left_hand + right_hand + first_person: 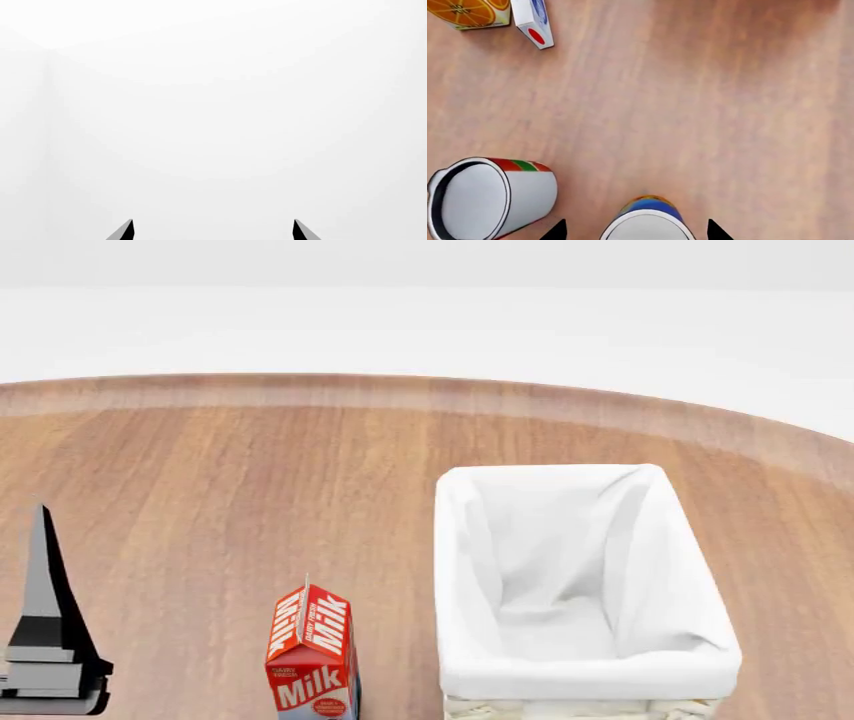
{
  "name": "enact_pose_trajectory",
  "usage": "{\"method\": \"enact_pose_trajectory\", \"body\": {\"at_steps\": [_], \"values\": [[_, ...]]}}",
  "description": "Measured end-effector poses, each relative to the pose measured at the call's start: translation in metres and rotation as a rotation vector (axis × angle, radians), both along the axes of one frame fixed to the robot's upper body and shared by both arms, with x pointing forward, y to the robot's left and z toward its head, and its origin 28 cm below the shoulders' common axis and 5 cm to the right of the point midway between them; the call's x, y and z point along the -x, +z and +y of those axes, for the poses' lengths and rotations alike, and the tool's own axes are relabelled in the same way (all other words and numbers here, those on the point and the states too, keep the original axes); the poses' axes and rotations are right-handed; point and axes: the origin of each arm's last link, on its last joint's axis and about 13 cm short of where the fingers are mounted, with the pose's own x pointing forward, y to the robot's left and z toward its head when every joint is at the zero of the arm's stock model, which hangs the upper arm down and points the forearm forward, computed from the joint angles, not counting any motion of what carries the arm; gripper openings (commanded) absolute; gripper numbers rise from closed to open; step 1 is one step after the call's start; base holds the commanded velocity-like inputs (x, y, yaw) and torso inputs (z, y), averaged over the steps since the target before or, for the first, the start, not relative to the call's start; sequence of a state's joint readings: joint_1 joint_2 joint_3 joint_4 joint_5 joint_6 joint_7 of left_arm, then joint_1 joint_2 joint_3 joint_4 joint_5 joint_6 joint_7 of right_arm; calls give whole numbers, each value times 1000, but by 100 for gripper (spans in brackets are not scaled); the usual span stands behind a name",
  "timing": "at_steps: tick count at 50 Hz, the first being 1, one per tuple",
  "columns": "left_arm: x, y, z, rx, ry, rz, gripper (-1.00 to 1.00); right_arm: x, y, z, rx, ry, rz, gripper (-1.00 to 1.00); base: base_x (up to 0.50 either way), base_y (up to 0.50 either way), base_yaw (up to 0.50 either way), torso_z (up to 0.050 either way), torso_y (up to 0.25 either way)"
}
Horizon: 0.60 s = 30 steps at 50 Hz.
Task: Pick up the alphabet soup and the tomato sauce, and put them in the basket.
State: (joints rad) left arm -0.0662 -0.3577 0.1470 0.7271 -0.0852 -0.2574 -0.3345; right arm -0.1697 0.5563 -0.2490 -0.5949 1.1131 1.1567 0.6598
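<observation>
Head view: milk carton [314, 655] beside basket [587, 685].

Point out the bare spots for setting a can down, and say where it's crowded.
Free: the basket interior, showing only white liner, and the wide wood table beyond the milk carton. Crowded: around the right gripper, where the alphabet soup sits between the fingertips and the tomato sauce stands beside it.

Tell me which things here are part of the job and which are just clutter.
Job:
blue-and-orange alphabet soup can
red-and-green tomato sauce can
cream wicker basket with white liner

Clutter:
red milk carton
orange-print carton
white-and-blue carton
</observation>
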Motion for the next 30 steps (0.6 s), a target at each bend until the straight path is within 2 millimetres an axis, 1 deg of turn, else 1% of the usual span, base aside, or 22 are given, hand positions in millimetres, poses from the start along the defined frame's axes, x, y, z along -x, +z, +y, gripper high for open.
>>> {"method": "enact_pose_trajectory", "body": {"at_steps": [30], "values": [[0, 0, 0, -2, 0, 0, 100, 3, -19, -3, -19, -23, 47, 100, 0, 0, 0, 0, 0]]}}
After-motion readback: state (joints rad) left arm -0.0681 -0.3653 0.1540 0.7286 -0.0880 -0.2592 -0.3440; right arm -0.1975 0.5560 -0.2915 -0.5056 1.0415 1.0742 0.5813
